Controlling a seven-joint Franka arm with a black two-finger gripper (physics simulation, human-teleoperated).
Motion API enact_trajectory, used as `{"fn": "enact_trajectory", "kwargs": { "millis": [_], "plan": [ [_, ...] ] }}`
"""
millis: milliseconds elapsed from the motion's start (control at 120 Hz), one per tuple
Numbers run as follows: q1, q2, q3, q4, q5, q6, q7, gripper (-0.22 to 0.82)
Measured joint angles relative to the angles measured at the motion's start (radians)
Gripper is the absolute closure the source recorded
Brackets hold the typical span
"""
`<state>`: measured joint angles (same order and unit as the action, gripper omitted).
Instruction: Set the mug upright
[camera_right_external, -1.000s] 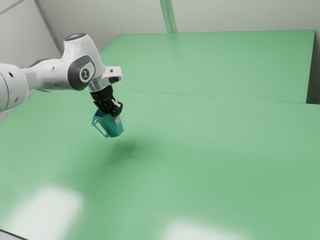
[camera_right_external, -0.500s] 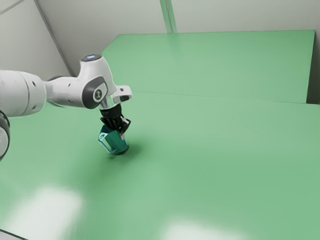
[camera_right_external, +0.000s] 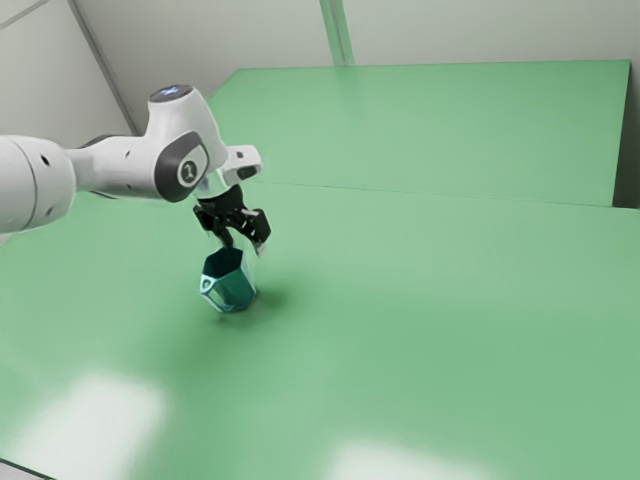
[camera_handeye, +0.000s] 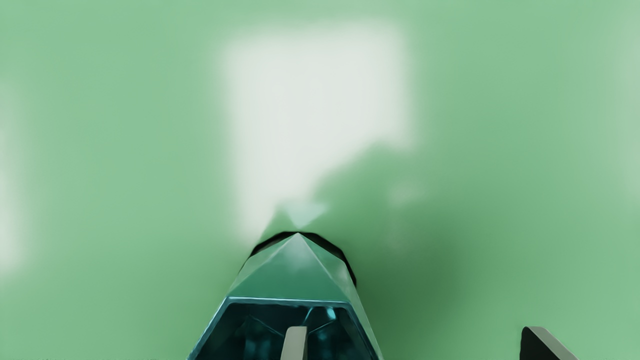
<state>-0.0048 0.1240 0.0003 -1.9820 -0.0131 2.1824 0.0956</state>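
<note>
At 6 o'clock from your gripper (camera_right_external: 244, 247) in the exterior view, the mug (camera_right_external: 229, 283) sits on the table (camera_right_external: 450, 300), mouth up; exact tilt unconfirmed. Jaws are spread, one finger (camera_handeye: 294, 345) over the mouth. Mind rim clearance.

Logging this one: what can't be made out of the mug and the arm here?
- Underside of the mug: faces down toward the table, exterior view.
- Part of its rim: cut off by the wrist view's lower edge.
- Mug's inner floor: wrist view, behind shadow and a finger of the pincer.
- Whether that fingertip dips inside: too small in the exterior view.
- Base of the arm: beyond the exterior view's left edge.
</note>
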Motion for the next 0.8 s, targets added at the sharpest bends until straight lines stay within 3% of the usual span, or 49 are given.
{"fn": "enact_trajectory", "kwargs": {
  "millis": [108, 367, 550, 800],
  "plan": [
    [0.001, -0.023, -0.002, 0.085, -0.024, -0.071, -0.003, 0.09],
    [0.002, -0.031, 0.005, 0.413, -0.04, -0.37, -0.005, 0.03],
    [0.001, -0.048, 0.004, 0.441, -0.043, -0.495, -0.006, 0.01],
    [0.002, -0.048, 0.004, 0.441, -0.049, -0.549, -0.007, 0.0]
  ]
}}
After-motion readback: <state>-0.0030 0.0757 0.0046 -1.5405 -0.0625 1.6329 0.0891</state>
